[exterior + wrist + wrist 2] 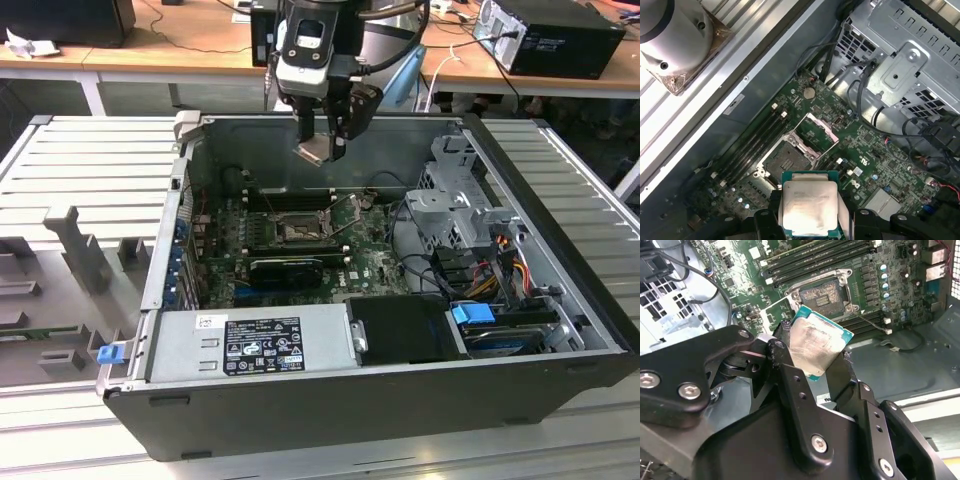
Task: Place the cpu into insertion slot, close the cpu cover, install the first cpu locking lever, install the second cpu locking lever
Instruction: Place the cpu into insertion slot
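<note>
Claw tight on cpu edges, mid-air over PC case, insertion slot bare below, cpu cover up.

The gripper, gripping the chip, hangs in open air above the open computer case. Below it the slot lies bare, with nothing over it. The cover stands tipped up along one edge of the slot. On the exterior view's right, a metal cage and loose wires crowd the case. A big grey box fills the near side.
</note>
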